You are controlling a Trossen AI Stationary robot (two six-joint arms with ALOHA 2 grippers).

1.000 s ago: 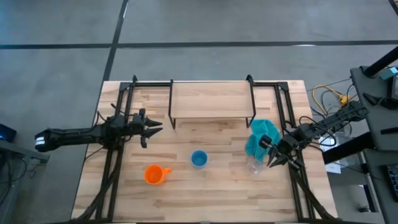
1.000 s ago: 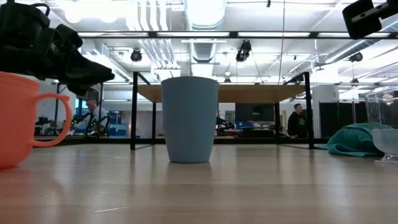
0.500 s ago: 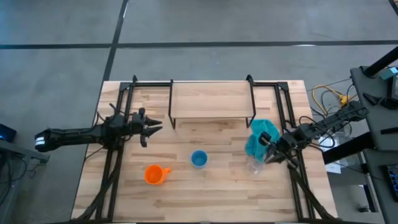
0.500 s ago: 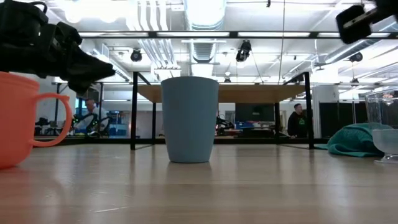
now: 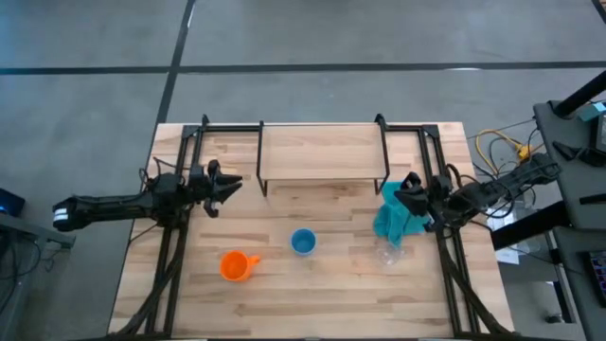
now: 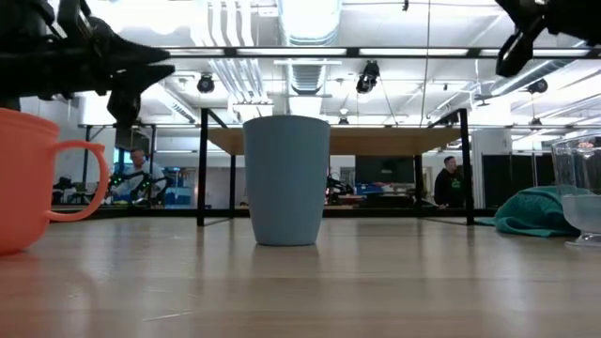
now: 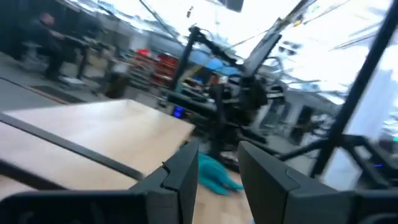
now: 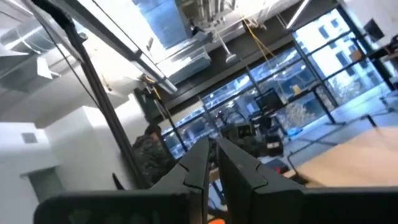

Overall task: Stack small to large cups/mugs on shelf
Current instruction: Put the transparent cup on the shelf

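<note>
The orange mug (image 5: pixel 237 265) (image 6: pixel 38 178), the blue cup (image 5: pixel 303 242) (image 6: pixel 286 178) and the clear cup (image 5: pixel 390 254) (image 6: pixel 582 192) stand upright on their bases in a row near the table's near edge. The shelf (image 5: pixel 322 152) (image 6: pixel 338 141) stands on thin black legs at the far side. My left gripper (image 5: pixel 230 183) (image 7: pixel 219 171) hovers open above the table, left of the shelf's near corner. My right gripper (image 5: pixel 409 188) (image 8: pixel 212 163) hangs shut above the teal cloth (image 5: pixel 396 216), tipped upward, and touches nothing.
The teal cloth (image 6: pixel 531 211) lies crumpled between the shelf's right leg and the clear cup. Black frame rails (image 5: pixel 175 237) run along both table sides. Bare wood lies between the shelf and the row of cups. People show in the room behind (image 6: pixel 451 183).
My right gripper has drawn away from beside the clear cup, moving up and toward the far edge over the teal cloth, and has tipped upward. My left gripper has risen a little and levelled out. The cups have kept still.
</note>
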